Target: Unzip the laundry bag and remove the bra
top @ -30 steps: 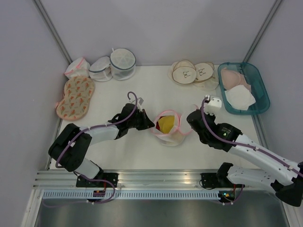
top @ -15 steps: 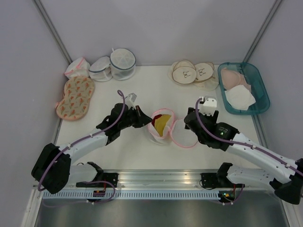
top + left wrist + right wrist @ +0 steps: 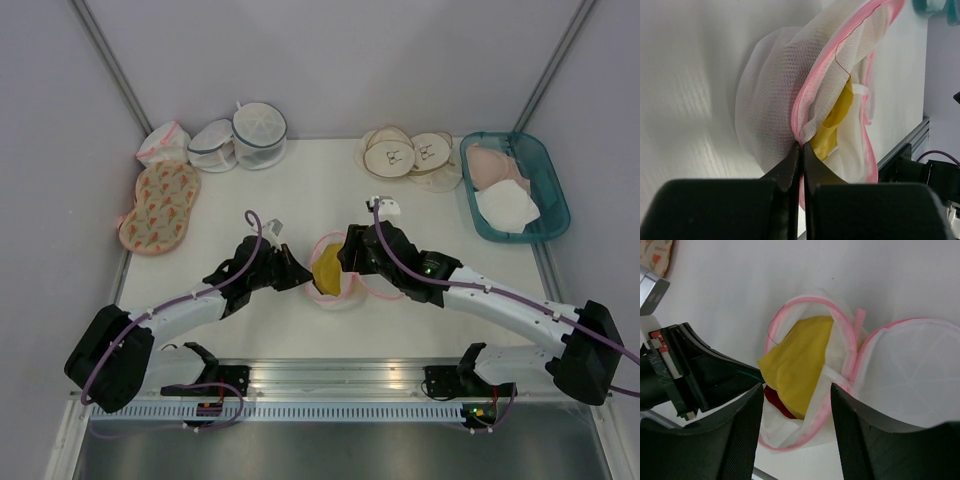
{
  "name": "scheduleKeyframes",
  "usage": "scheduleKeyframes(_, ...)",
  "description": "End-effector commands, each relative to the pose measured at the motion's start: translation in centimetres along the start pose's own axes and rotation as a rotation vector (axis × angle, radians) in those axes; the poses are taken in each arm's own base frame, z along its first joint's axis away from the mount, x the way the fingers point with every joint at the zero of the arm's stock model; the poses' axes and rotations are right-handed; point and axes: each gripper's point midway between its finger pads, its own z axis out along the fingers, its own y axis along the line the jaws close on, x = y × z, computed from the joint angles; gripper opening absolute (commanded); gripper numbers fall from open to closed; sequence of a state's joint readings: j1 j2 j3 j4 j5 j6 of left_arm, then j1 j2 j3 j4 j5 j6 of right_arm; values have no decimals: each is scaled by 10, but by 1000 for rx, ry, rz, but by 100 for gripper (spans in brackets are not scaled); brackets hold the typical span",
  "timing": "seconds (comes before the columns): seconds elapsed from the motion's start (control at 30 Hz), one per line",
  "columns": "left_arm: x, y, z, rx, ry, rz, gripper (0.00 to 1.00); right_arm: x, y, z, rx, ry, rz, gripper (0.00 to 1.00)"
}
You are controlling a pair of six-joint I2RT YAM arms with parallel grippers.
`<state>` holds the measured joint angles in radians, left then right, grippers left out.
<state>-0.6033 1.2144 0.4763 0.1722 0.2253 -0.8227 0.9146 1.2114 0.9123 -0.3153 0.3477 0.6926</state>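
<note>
The bag (image 3: 335, 272) lies unzipped on the white bench (image 3: 300, 190), its two mesh halves folded apart at the hinge. One half stands tipped up on its side. The other lies flat just to the right of it, pink rim (image 3: 842, 347) upward. The bra (image 3: 795, 365) sits inside the tipped half, its yellow fabric filling the opening and a bit of red showing under it.

The left end effector (image 3: 305, 278) is at the bag's left side. Its fingers (image 3: 790, 167) are pressed together, clamped on the pink rim of the tipped half. The right end effector (image 3: 347, 258) is over the bag's opening, reaching in from the bag's right. Its fingers (image 3: 852, 435) stand apart, with the bra and the rim lying between them in the wrist view. Whether they touch the fabric cannot be told.

Well beyond the bag to its left are two mesh bags with grey-blue rims (image 3: 240, 135), a small pink-edged pouch (image 3: 163, 140) and a patterned pad (image 3: 160, 205). Well beyond the bag to its right lie some round beige cups (image 3: 405, 153). Further right of those is a teal tray (image 3: 500, 137) holding pale garments.
</note>
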Motion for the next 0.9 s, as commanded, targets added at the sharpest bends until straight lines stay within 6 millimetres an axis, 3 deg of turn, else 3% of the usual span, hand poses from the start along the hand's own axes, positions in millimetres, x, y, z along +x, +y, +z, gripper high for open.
scheduleKeyframes(0.0,2,11,1,-41,-17,-49,2,-7,44,12,-171,-10,47,61)
scheduleKeyframes(0.33,9,19,4,-42,-12,-76,2,40,53,64,-150,143,20,58)
scheduleKeyframes(0.57,9,13,4,-14,-12,-86,2,43,69,74,-186,150,30,59)
scheduleKeyframes(0.67,10,12,5,-4,-10,-93,2,43,75,75,-192,152,23,66)
scheduleKeyframes(0.77,11,11,6,4,-9,-102,2,43,77,78,-156,151,-1,75)
scheduleKeyframes(0.83,10,10,7,12,-5,-104,2,41,70,85,-82,153,-21,76)
scheduleKeyframes(0.87,10,9,7,12,-5,-104,2,50,61,83,-26,186,-45,75)
